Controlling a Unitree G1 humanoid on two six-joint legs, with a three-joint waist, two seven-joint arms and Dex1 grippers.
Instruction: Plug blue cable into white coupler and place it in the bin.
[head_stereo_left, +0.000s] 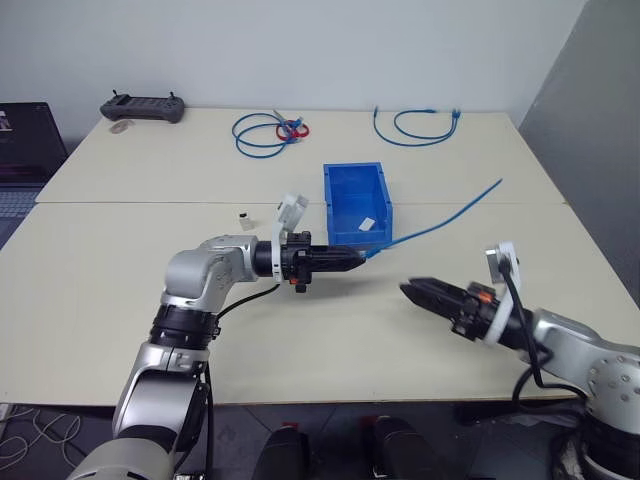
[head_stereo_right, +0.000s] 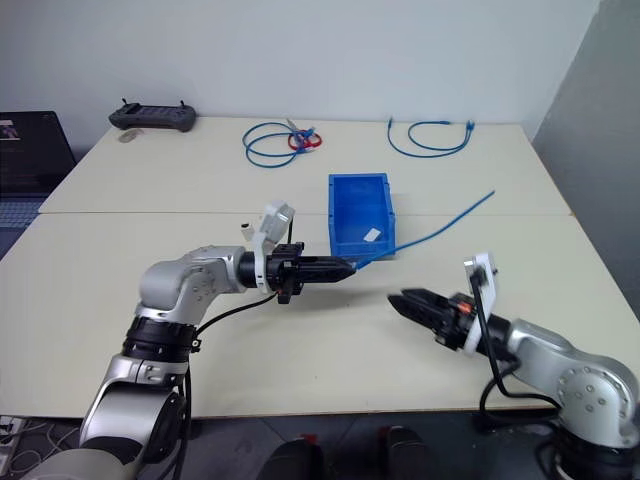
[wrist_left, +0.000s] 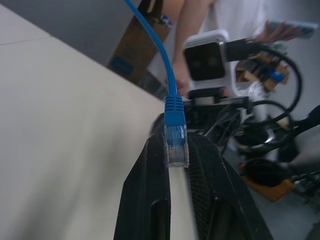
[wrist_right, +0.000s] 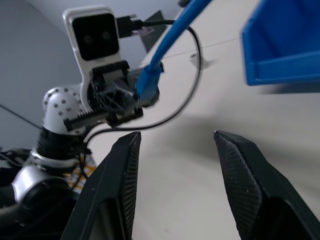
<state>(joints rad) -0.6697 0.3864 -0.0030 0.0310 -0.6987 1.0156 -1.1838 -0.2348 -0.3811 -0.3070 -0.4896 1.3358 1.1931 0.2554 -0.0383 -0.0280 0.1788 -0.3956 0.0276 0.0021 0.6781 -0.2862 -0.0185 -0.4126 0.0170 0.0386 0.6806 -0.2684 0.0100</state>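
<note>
Above the counter (head_stereo_left: 120, 300), just in front of the bin (head_stereo_left: 340, 195), our left gripper (head_stereo_left: 360, 260) is clenching the blue cable (head_stereo_left: 440, 222) by its clear plug, which is pointing back toward that gripper's own palm. Our right gripper (head_stereo_left: 410, 291) is waiting spread and empty. The white coupler (head_stereo_left: 242, 214) is sitting on the counter, left of the bin.

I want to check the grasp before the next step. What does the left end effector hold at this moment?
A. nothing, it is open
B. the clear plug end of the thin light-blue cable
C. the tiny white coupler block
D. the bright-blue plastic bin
B: in the left wrist view the two black fingers of the left end effector are closed on the clear plug end of the thin light-blue cable.
</note>
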